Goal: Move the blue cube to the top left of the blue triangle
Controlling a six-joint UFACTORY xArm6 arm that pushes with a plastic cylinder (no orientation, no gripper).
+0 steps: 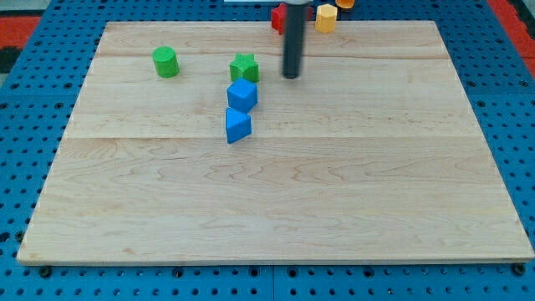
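The blue cube (242,95) sits on the wooden board, directly above the blue triangle (237,125) and nearly touching it. My tip (291,76) rests on the board to the right of the cube and slightly above it, apart from it. The dark rod rises from there to the view's top edge.
A green star (244,67) sits just above the blue cube. A green cylinder (165,62) lies at the upper left. A red block (277,17), partly hidden by the rod, and a yellow block (325,17) sit at the board's top edge (167,23). Blue pegboard surrounds the board.
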